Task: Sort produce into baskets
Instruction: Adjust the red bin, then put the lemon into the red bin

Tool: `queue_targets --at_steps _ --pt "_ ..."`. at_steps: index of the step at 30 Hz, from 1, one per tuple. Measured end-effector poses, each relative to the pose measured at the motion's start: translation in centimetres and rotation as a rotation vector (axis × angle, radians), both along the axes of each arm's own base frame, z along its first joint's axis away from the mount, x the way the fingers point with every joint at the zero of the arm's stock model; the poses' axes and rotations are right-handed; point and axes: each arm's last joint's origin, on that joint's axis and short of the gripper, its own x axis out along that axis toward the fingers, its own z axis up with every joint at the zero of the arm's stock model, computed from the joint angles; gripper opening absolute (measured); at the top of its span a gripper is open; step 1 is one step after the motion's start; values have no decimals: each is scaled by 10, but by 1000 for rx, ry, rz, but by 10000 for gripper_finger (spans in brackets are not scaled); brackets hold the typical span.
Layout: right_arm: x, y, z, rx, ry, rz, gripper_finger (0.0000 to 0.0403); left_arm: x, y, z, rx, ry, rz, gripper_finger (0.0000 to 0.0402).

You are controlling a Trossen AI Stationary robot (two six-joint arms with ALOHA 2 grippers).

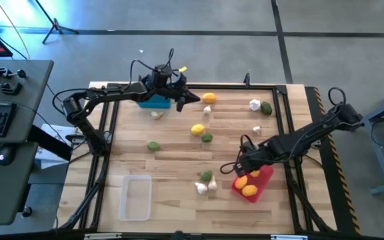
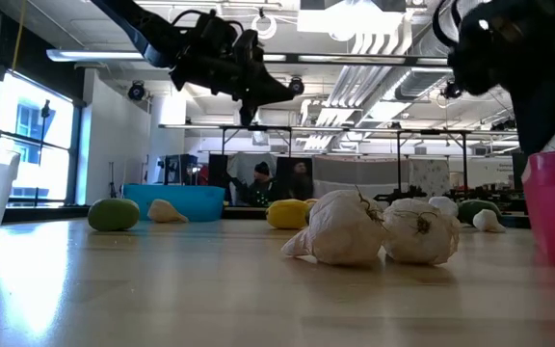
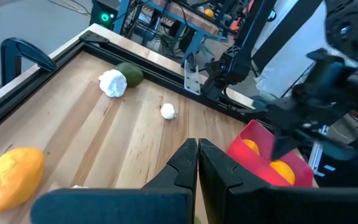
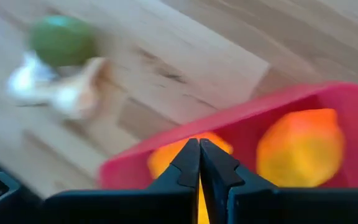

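Produce lies scattered on the wooden table: lemons (image 1: 209, 97) (image 1: 197, 129), green fruits (image 1: 153, 145) (image 1: 266, 108) (image 1: 207, 176) and garlic bulbs (image 1: 255, 104) (image 1: 201, 188). The red basket (image 1: 264, 175) at the near right holds three lemons (image 4: 300, 146). A blue basket (image 1: 155, 101) stands at the far left and a clear one (image 1: 135, 197) at the near left. My left gripper (image 1: 193, 99) hangs shut in the air beside the blue basket, holding nothing. My right gripper (image 4: 199, 144) is shut and points down over the red basket's left end, also holding nothing.
A black frame (image 1: 285, 120) runs around the table top. A garlic bulb (image 1: 156, 114) lies just in front of the blue basket. A green fruit with two garlic bulbs (image 2: 369, 231) sits close to the left of the red basket. Bare wood lies at the table's middle.
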Motion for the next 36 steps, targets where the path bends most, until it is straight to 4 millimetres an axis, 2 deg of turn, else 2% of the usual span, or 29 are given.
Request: queue_targets --at_steps 5,7,11,15,28,36 --pt "13 3 22 -9 -116 -15 0 -3 6 0 0 0 17 0" --pt "20 4 19 -5 -136 1 0 -6 9 0 -3 -2 20 0" --pt "30 9 2 52 -64 77 0 -11 16 0 -14 -8 13 0" --pt "32 18 -10 124 18 137 0 -13 20 0 -15 -9 23 0" --pt "11 33 -10 241 183 260 0 -14 21 0 -18 -4 24 0" --pt "-1 35 7 236 119 275 0 -14 21 0 -19 -3 24 0"
